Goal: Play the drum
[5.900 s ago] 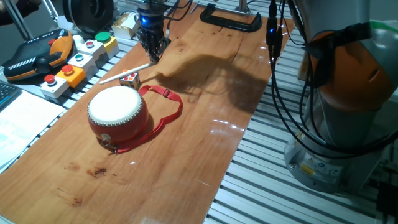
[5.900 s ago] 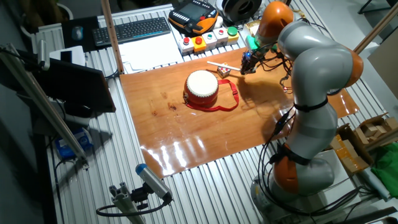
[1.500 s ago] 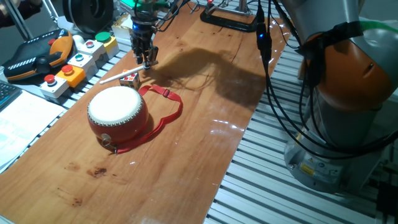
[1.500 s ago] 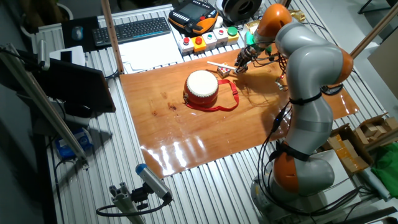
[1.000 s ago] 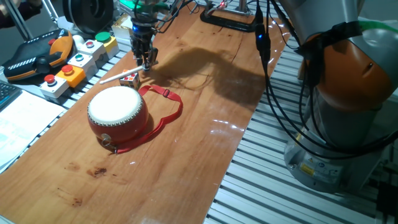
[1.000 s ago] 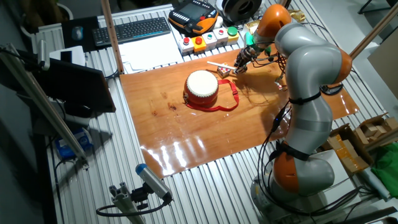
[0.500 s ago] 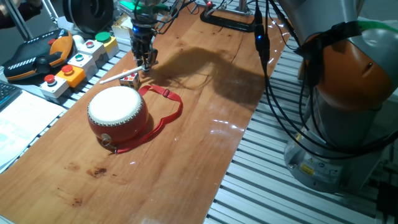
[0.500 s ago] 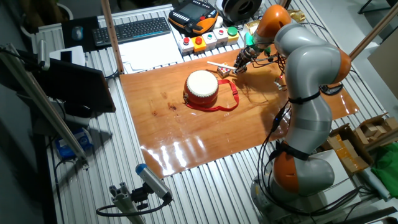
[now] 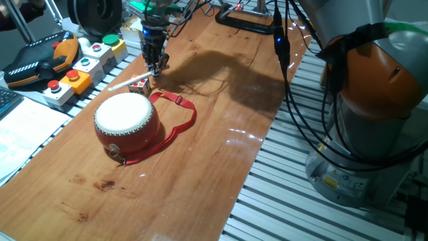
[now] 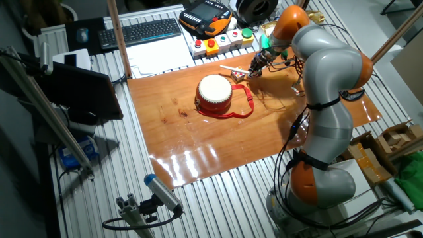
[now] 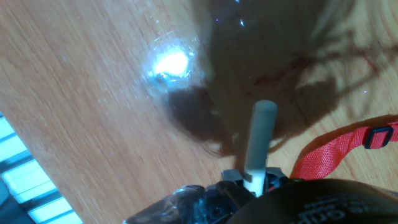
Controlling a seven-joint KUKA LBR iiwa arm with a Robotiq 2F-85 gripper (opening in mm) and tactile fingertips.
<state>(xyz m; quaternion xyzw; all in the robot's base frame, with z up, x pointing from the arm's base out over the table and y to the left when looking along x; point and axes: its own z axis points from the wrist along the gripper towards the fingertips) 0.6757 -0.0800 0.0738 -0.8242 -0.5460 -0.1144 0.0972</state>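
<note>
The drum has a red body and a cream head and sits on the wooden board, also seen in the other fixed view. Its red strap loops to the right and shows in the hand view. A white drumstick lies behind the drum beside a small red-and-white block. My gripper stands at the stick's far end, pointing down. In the hand view the stick runs between my fingers, which are still closing on it. The gripper also shows in the other fixed view.
A button box and an orange-black pendant sit left of the board. A black clamp grips the board's far edge. Papers lie at the left. Cables hang at the right near the robot base.
Since 5.9 s ago my gripper moved left and down onto the stick's end. Over the last second it has barely moved. The drum has not moved.
</note>
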